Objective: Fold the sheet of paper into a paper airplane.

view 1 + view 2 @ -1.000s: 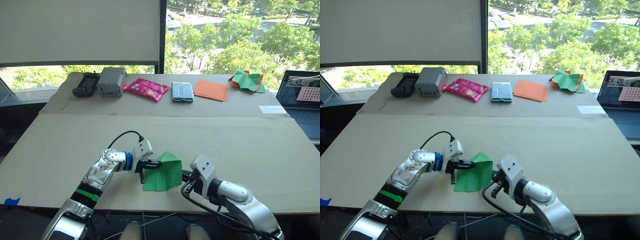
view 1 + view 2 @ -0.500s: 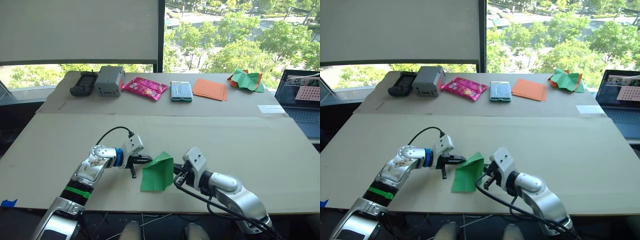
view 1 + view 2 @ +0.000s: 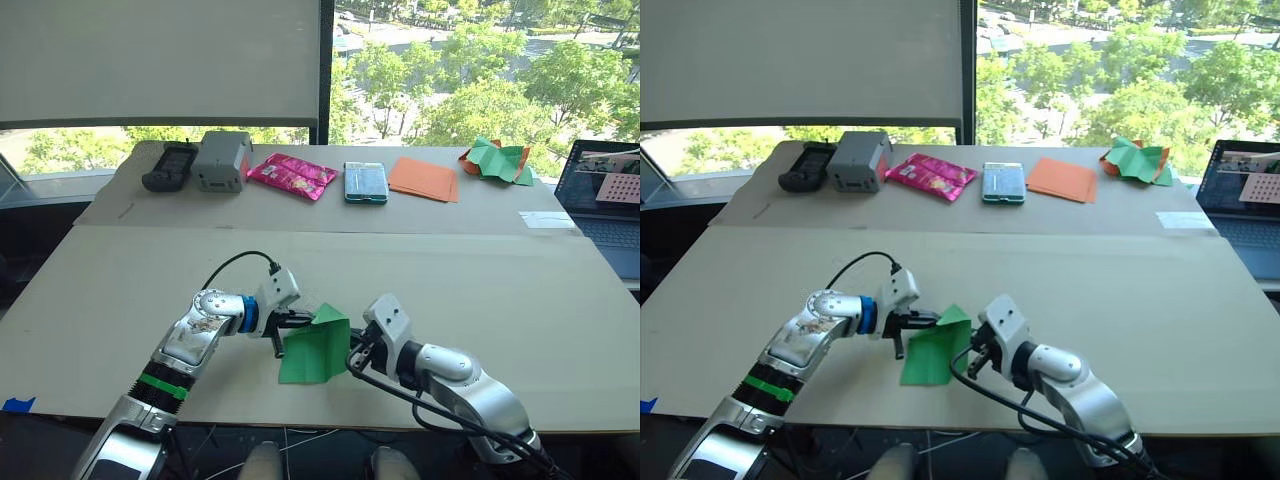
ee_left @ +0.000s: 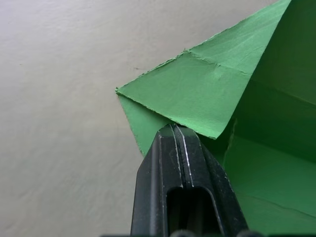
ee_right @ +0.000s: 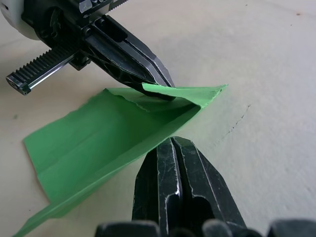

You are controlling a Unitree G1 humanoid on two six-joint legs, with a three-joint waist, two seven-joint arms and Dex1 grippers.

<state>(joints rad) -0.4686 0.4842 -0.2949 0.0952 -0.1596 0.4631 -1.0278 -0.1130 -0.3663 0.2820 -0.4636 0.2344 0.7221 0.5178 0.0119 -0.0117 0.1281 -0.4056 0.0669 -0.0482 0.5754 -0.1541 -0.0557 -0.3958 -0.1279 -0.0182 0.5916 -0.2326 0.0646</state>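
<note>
Sheet of paper (image 3: 316, 350), bright green and partly folded, sits near the front edge of the near table (image 3: 120, 290), between my two grippers. Top of it comes to a point with a folded-over flap; creases run along the lower part.

My left gripper (image 3: 291, 322) comes in from the left, fingers (image 4: 180, 148) pressed together and tucked under the upper left flap edge. In the right wrist view that same gripper's tip sits under a small folded lip of paper.

My right gripper (image 3: 353, 352) comes in from the right, fingers (image 5: 174, 168) closed together at the sheet's right edge; the paper edge meets the fingertips, with no paper between them. Sheet rests on the table with its folded side standing up, not lying flat.

Far table (image 3: 300, 212) along the window carries, left to right: black device (image 3: 171, 167), grey box (image 3: 222, 161), pink packet (image 3: 293, 177), teal packet (image 3: 365, 182), flat orange sheets (image 3: 423, 179), crumpled green-and-orange paper heap (image 3: 496, 160). Laptop (image 3: 605, 205) at far right, blue tape (image 3: 20, 404) at the near table's front left corner
</note>
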